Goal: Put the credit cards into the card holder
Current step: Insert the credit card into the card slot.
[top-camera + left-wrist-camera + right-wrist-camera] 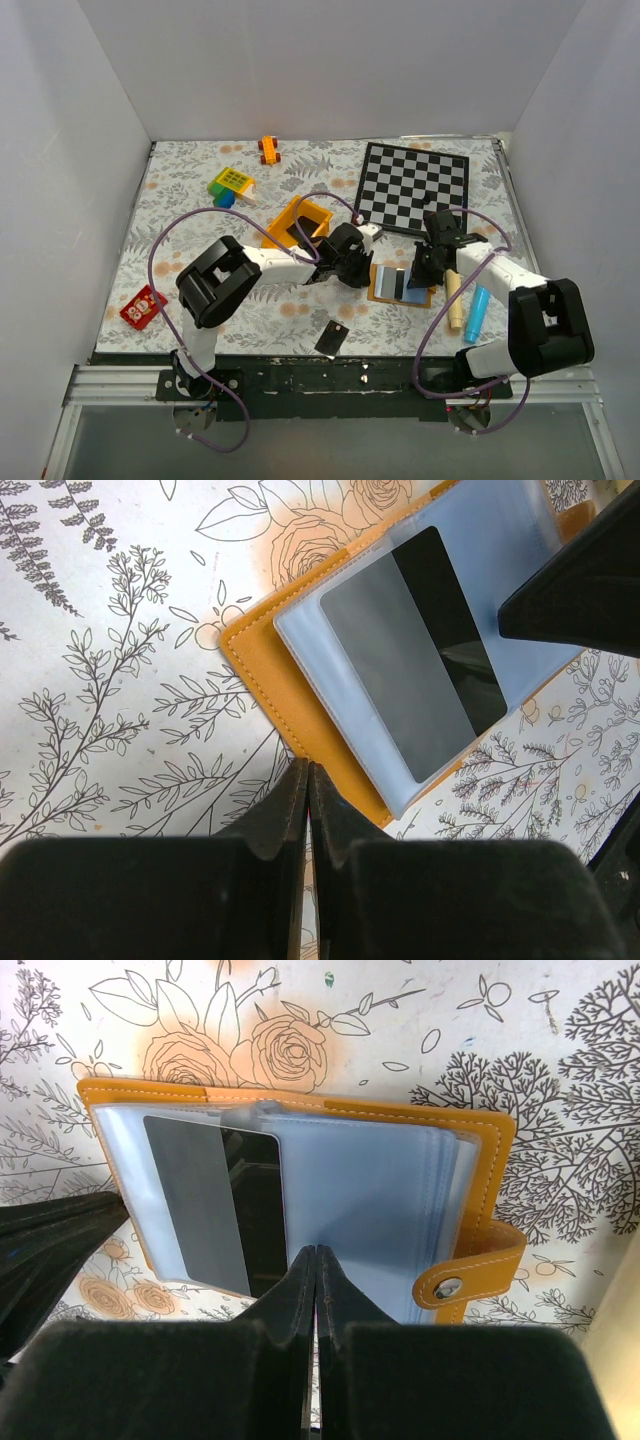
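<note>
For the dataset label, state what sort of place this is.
Likely a robot test cell: white walls box in a floral-covered table, left arm and right arm bolted at its near edge.

Tight beside card holder (370, 1200): left fingers (270, 820), right fingers (285, 1305)

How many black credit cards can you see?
2 credit cards. One sits inside a sleeve of the open card holder; the other lies loose on the table near the front edge. More could hide in other sleeves.
</note>
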`<state>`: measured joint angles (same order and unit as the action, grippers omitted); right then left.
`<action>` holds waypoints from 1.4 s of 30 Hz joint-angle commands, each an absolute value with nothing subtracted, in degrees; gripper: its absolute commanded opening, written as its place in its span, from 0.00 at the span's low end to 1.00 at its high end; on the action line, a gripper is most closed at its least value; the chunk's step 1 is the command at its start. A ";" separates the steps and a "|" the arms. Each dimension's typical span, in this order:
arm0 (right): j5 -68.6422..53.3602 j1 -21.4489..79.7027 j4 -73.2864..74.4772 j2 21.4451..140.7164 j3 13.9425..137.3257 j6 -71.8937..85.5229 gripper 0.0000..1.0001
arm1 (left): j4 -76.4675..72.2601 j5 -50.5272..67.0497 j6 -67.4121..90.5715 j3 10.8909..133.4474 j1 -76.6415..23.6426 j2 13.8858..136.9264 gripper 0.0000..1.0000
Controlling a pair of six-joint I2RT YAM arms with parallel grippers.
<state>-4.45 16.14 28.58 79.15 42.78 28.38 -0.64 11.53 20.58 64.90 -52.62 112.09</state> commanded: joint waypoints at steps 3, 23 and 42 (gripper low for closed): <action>-4.92 16.17 27.77 80.94 44.91 27.86 0.01 | -0.35 12.30 19.16 66.97 -52.38 112.59 0.00; -6.86 17.31 26.63 84.55 47.02 27.77 0.01 | 4.92 12.57 17.23 69.79 -52.56 115.05 0.00; -6.24 19.42 25.40 87.80 49.22 28.21 0.01 | 4.92 12.83 17.31 69.79 -52.56 115.22 0.00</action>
